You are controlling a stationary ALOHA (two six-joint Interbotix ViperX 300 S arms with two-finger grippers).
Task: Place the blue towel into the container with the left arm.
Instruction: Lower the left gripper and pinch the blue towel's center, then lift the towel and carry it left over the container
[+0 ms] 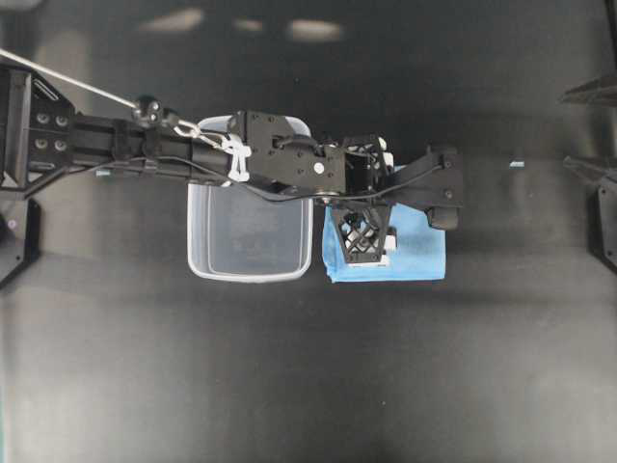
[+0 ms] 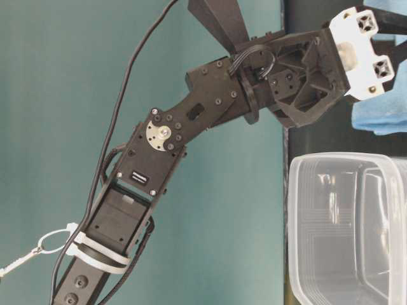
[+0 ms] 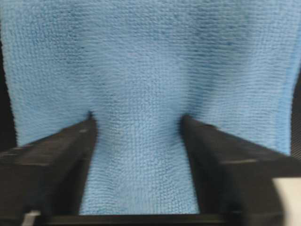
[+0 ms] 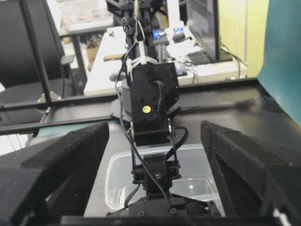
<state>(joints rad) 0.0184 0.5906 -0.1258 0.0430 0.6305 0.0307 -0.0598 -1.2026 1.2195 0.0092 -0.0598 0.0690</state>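
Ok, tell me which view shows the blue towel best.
The overhead view: the blue towel lies whole beside the container, partly under the left gripper. The left wrist view shows only close-up cloth between the fingers; the table-level view catches one edge; the right wrist view, none.

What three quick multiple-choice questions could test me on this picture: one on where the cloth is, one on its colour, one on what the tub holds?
1. Where does the towel lie?
A. inside the container
B. on the table beside the container
C. draped over the right arm

2. What colour is the towel?
A. red
B. white
C. blue

3. What state is the container in?
A. empty
B. filled with cloth
C. lidded

Answers: 1 B, the overhead view shows it flat on the dark table at the tub's right side. 2 C, the left wrist view fills with blue fabric. 3 A, the bare clear base shows through.
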